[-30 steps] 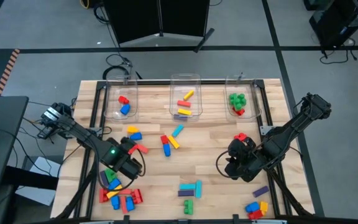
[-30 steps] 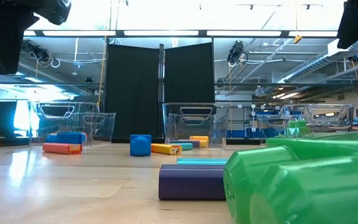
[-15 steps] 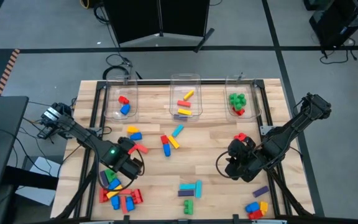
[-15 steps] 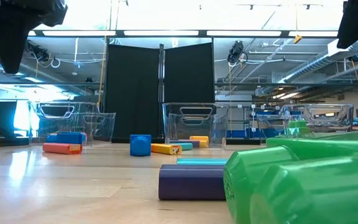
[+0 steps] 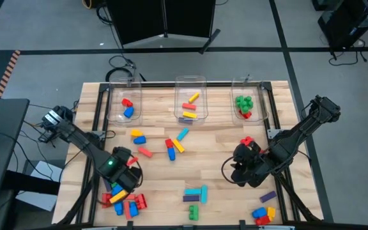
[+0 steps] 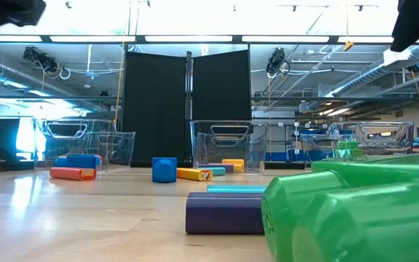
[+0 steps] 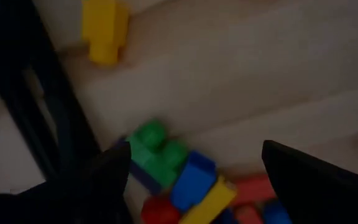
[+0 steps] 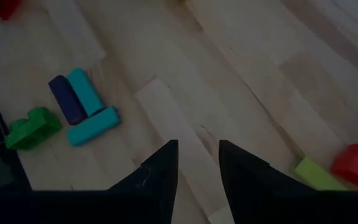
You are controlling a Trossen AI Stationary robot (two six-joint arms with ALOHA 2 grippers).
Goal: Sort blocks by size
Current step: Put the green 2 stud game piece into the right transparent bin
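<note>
My left gripper (image 5: 121,180) hangs open, pointing down, over a heap of blocks (image 5: 121,199) near the table's front left corner. In the left wrist view a green block (image 7: 154,149), a blue one (image 7: 192,180), a yellow one (image 7: 209,202) and red ones lie below, between its spread fingers and untouched. My right gripper (image 5: 241,169) hovers at the right, slanting down. Its fingers (image 8: 160,171) stand a little apart over bare wood, holding nothing. A red block (image 8: 356,165) and a light green one (image 8: 316,174) lie on the table beside it.
Three clear bins (image 5: 125,102) (image 5: 191,102) (image 5: 248,102) with a few blocks stand along the far edge. Loose blocks lie mid-table (image 5: 174,144), at the front centre (image 5: 195,195) and at the front right (image 5: 262,214). A black frame rail (image 5: 94,147) runs along the left side.
My left gripper has gone toward the table's near left corner, over the block heap, and has rolled about its own axis. It has stayed open. A red block in the middle left, which it stood over before, now shows clear of it.
</note>
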